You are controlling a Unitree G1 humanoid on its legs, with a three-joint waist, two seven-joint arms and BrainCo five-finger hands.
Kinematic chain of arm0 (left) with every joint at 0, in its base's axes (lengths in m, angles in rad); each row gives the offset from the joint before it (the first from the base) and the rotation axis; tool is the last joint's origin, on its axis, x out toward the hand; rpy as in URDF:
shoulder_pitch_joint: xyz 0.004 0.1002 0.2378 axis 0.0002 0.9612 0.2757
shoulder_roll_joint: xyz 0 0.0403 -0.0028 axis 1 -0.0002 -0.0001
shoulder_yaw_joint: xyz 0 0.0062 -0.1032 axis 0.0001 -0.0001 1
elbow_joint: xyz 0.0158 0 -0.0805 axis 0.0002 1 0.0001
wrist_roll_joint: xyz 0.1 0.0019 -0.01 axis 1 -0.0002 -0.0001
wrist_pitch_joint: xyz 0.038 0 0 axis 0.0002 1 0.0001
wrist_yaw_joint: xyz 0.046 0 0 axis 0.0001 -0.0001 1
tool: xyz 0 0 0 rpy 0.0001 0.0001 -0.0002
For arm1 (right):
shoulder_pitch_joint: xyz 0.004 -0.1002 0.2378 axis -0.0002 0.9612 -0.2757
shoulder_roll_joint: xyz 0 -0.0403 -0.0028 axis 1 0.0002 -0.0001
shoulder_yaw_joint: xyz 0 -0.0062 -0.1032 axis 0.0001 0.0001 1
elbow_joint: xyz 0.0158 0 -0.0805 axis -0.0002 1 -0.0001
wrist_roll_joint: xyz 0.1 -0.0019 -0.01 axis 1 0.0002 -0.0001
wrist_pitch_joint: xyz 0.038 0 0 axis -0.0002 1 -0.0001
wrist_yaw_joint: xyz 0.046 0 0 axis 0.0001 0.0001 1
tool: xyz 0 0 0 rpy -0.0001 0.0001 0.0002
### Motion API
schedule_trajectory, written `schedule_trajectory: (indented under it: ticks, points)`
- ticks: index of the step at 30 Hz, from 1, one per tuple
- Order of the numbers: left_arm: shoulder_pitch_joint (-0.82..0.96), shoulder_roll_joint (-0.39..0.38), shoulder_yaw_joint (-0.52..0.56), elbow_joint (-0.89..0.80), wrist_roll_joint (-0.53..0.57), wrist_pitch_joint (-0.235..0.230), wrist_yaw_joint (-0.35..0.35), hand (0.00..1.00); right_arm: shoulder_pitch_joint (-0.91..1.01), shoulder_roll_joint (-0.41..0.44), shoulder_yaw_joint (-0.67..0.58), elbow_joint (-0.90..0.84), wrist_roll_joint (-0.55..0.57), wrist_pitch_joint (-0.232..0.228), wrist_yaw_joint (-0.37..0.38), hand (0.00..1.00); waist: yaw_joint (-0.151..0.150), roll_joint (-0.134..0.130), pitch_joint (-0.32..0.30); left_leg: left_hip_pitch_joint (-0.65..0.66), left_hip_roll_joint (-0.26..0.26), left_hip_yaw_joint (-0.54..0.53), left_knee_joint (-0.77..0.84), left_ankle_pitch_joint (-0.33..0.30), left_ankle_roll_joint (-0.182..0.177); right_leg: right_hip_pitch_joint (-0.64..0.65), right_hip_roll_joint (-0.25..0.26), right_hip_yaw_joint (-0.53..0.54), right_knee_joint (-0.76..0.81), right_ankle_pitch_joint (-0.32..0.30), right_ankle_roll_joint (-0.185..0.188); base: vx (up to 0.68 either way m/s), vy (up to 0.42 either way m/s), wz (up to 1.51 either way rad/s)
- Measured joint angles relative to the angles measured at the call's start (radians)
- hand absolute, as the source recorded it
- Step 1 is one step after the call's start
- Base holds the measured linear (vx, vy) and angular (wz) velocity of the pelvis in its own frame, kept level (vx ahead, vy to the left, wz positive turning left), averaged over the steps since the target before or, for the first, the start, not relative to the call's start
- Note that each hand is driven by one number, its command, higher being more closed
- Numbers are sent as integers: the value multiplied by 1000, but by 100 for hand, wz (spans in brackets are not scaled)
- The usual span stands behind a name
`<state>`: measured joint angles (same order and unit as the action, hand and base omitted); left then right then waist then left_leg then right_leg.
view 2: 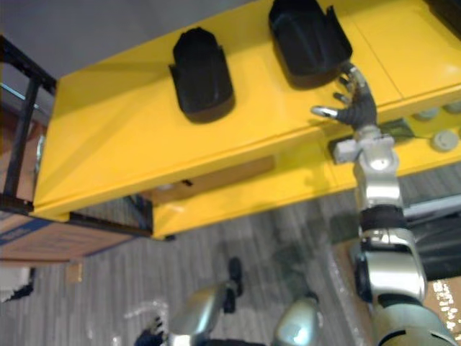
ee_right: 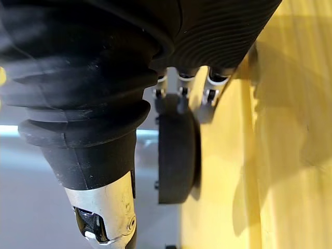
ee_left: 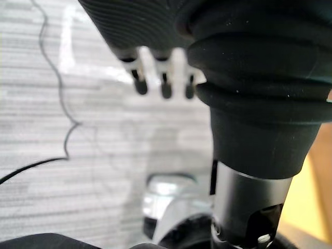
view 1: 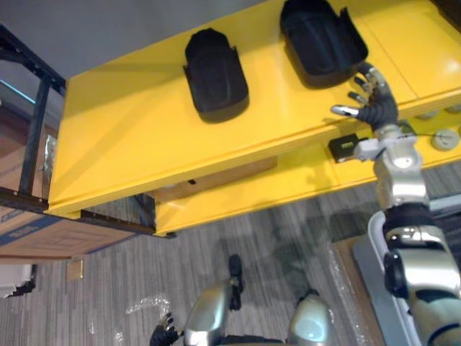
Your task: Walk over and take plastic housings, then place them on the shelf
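Two black plastic housings lie on the yellow shelf [view 1: 137, 130]: one in the middle [view 1: 215, 76] and one further right [view 1: 320, 40]. My right hand [view 1: 373, 101] reaches up to the shelf's front edge, just by the near right corner of the right housing. Its fingers are spread and relaxed, holding nothing. In the right wrist view the straight fingers [ee_right: 181, 91] point at that housing [ee_right: 176, 155] and end at its rim; I cannot tell whether they touch it. My left hand [view 1: 164, 334] hangs low by the floor, and its fingers [ee_left: 165, 85] are straight and empty.
A lower yellow level holds a small black box [view 1: 344, 148] and grey round parts [view 1: 444, 138]. A brown board [view 1: 216, 180] lies under the top shelf. A black rack frame [view 1: 32, 137] and a cardboard box [view 1: 43, 234] stand at the left. Crumpled plastic film [view 1: 144, 306] lies on the floor.
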<state>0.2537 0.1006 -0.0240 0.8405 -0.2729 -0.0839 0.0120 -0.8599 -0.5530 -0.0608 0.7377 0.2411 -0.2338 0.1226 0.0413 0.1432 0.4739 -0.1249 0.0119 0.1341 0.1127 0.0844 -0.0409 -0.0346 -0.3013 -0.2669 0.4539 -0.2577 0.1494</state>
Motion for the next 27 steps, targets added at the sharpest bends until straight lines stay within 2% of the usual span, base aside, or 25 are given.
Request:
schedule_trajectory:
  ticks: [16,21,25,27]
  points:
    - [-4,7,-28,3,-33,-1,4,0,-48,-39,3,79,-6,-9,-15,0,26,12,-6,-17,-6,-18,-3,11,0,-16,-11,-15,24,-11,-4,-2,-5,3]
    - [-10,7,-28,3,-33,-3,2,0,-45,-40,2,68,-20,-25,-20,0,26,12,-6,-16,-6,-19,-19,20,0,-16,-10,-20,16,-11,-3,0,0,0]
    - [-10,7,-26,3,-32,-3,1,0,105,-19,-13,-195,-32,-18,-39,0,24,7,-5,8,4,-15,-46,26,-5,8,8,-19,-25,4,2,59,-23,-5]
    - [-8,7,-16,3,-30,-3,2,0,202,26,-27,-367,-64,2,-45,0,12,-7,-7,40,12,-5,-74,27,-7,41,25,-14,-66,16,4,96,-15,-21]
